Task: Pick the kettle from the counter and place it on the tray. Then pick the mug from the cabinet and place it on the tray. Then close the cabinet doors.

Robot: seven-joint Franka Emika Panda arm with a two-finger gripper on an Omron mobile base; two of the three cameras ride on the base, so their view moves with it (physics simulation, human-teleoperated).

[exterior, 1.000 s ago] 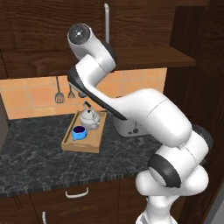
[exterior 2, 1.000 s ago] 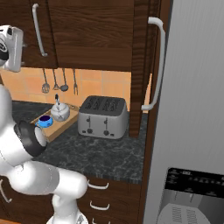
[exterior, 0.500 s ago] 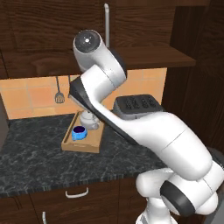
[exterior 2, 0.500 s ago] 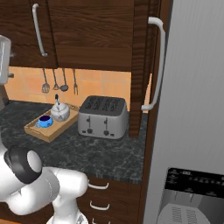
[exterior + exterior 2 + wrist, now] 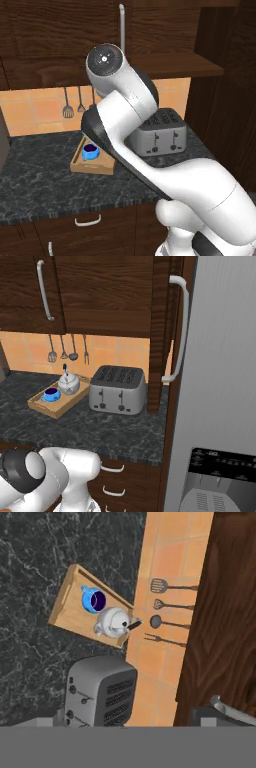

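Kettle: squat silver-white metal kettle [image 5: 114,622] rests on shallow light-wood tray [image 5: 67,609].
Mug: bright blue round mug [image 5: 93,600], at kettle's 10 o'clock in hand view.
Gripper: state cannot be determined.

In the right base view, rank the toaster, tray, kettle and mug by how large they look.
Largest to smallest:
1. toaster
2. tray, though the order of these two is unsure
3. kettle
4. mug

Kettle [image 5: 68,384] and blue mug [image 5: 51,394] sit upright side by side on the wooden tray [image 5: 44,406], on the counter [image 5: 100,428].
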